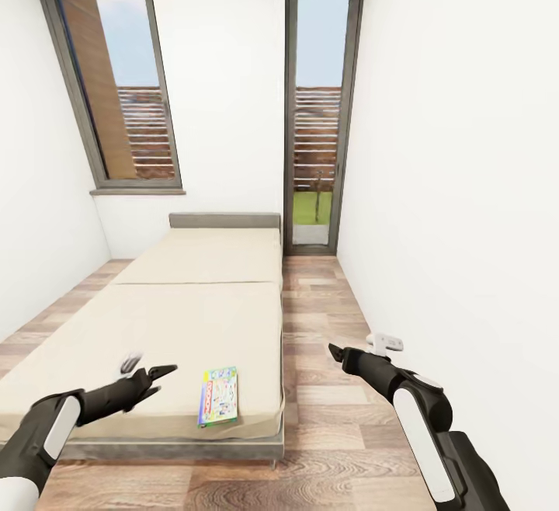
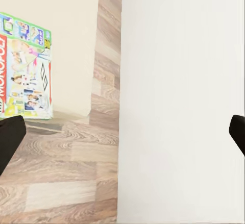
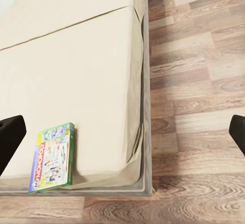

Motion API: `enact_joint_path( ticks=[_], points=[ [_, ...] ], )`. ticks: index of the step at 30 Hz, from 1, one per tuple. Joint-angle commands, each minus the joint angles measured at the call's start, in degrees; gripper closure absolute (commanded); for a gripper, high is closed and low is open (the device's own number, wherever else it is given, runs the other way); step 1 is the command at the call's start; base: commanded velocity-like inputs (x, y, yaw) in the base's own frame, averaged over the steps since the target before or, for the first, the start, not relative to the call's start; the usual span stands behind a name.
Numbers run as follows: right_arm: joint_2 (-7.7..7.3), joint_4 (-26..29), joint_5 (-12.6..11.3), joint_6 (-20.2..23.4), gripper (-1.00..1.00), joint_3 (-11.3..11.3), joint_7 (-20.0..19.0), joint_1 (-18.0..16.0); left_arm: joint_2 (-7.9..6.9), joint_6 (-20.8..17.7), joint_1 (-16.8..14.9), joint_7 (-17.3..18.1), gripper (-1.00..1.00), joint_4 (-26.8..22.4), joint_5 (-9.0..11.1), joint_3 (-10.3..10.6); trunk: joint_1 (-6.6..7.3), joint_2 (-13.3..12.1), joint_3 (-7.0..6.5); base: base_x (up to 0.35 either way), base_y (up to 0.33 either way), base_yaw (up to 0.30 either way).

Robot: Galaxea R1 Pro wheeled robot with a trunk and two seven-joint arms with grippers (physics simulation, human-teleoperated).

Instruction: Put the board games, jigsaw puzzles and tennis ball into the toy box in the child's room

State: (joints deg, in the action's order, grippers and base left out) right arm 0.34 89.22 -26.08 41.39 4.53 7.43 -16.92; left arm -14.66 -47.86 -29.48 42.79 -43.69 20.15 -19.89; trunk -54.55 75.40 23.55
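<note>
A colourful Monopoly board game lies flat on the beige bed, near its front right corner. In the left wrist view the game sits at the mattress edge, and in the right wrist view the game lies by the bed's near corner. My left gripper hovers open over the bed's front part, a little left of the game, holding nothing. My right gripper hangs open over the wooden floor to the right of the bed, also holding nothing.
A strip of wooden floor runs between the bed and the white wall on the right. A tall glass door stands at the far end and a window is higher up the wall, to the left of the headboard.
</note>
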Motion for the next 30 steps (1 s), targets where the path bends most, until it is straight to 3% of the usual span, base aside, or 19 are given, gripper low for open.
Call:
enact_joint_path(
  ticks=[1,3,9,21,30],
  points=[
    [0.0,0.07,-0.59,0.18,-1.0,0.04,0.57,-0.04,-0.28,-0.3,-0.05,2.5,-1.0,0.01,-0.05,-0.25,-0.23,0.46,0.25,0.0,0.0,0.0],
    [-0.01,0.08,-0.57,0.18,-1.0,0.04,0.57,-0.04,-0.81,-0.35,-0.02,5.25,-1.0,0.01,-0.08,-0.48,-0.67,1.26,0.61,0.0,0.0,0.0],
    [-0.01,0.08,-0.58,0.18,-1.0,0.04,0.57,-0.04,-1.74,-0.32,-0.02,8.17,-1.0,0.39,-0.11,-0.71,-1.98,3.66,1.69,0.0,0.0,0.0],
    [-0.04,0.08,-0.56,0.18,-1.0,0.04,0.57,-0.04,-2.24,-0.21,-0.04,8.75,-1.0,1.16,-0.11,-1.02,-4.62,8.48,3.84,0.0,0.0,0.0],
    [-0.04,0.08,-0.56,0.18,-1.0,0.04,0.57,-0.04,-3.44,-0.52,-0.04,8.91,-1.0,1.23,-0.08,-1.11,-6.6,12.09,5.46,0.0,0.0,0.0]
  ],
)
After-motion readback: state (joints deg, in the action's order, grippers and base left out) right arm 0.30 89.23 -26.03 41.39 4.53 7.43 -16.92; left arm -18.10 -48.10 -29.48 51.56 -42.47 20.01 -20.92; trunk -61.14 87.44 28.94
